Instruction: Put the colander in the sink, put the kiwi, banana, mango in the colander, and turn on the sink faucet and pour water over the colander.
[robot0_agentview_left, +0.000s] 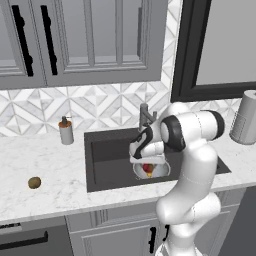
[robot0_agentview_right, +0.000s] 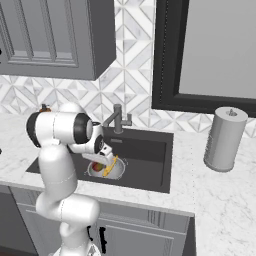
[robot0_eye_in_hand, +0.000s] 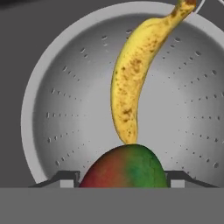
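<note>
Mango (robot0_eye_in_hand: 124, 168) and banana (robot0_eye_in_hand: 133, 78) inside colander (robot0_eye_in_hand: 52, 109)

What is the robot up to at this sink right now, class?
The arm is reaching down into the sink, where the colander already sits. The banana lies inside the colander, and the gripper has the mango between its fingers just above the bowl, seemingly about to set it down. The kiwi is still out on the counter to the left of the sink, near the soap dispenser. No water can be seen at the sink faucet.
</note>
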